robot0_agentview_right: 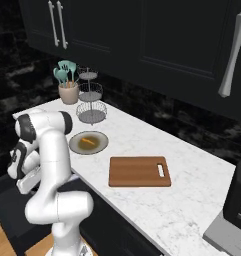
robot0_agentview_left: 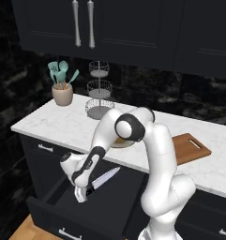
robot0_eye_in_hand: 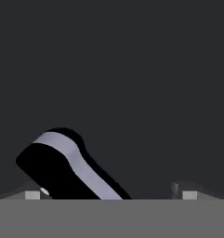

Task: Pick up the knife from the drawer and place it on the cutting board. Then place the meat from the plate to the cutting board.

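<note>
Meat (robot0_agentview_right: pixel 87 142) on plate (robot0_agentview_right: pixel 77 147), seemingly centred

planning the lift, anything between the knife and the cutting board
Nothing visible blocks it. The pincer is open around the knife's handle in the open drawer; the plate lies beside the bare cutting board, not on it.

Base views flanking; hand view into drawer (robot0_agentview_left: pixel 105 201).

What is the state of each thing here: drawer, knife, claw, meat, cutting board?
drawer: pulled open.
knife: lying in the drawer, not yet gripped.
claw: open, at the knife's handle.
meat: lying on the plate.
cutting board: flat on the counter, nothing on it.
</note>
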Tool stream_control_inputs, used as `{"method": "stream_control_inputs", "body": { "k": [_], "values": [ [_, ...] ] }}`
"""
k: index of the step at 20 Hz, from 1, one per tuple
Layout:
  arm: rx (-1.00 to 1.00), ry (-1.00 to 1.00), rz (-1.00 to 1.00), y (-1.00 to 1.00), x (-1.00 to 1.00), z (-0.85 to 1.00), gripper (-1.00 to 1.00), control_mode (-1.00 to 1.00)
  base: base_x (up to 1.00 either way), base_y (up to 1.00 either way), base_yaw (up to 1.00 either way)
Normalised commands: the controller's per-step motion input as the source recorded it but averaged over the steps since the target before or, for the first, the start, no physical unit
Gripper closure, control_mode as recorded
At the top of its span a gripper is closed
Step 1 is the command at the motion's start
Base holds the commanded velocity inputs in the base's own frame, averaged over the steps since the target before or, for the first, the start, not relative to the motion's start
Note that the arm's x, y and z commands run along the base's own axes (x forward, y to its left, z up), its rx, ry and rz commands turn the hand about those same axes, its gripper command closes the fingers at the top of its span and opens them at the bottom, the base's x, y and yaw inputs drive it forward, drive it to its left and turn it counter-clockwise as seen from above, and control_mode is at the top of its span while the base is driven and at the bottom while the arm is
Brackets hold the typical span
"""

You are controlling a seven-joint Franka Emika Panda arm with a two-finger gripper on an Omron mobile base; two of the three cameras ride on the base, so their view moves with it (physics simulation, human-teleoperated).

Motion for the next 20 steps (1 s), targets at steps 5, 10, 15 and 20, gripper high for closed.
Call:
{"method": "stream_control_inputs", "body": {
  "k": [5, 10, 15, 20],
  "values": [
    [0.02, 0.00, 0.12, -0.20, -0.05, -0.40, -1.00, -1.00, 0.00, 0.00, 0.00],
    [0.00, 0.00, 0.12, -0.01, -0.01, -0.29, 1.00, -1.00, 0.00, 0.00, 0.00],
    [0.01, 0.00, 0.10, 0.00, -0.27, -0.13, 1.00, -1.00, 0.00, 0.00, 0.00],
    [0.01, 0.05, 0.01, 0.23, -0.75, 0.45, 1.00, -1.00, 0.00, 0.00, 0.00]
  ]
}}
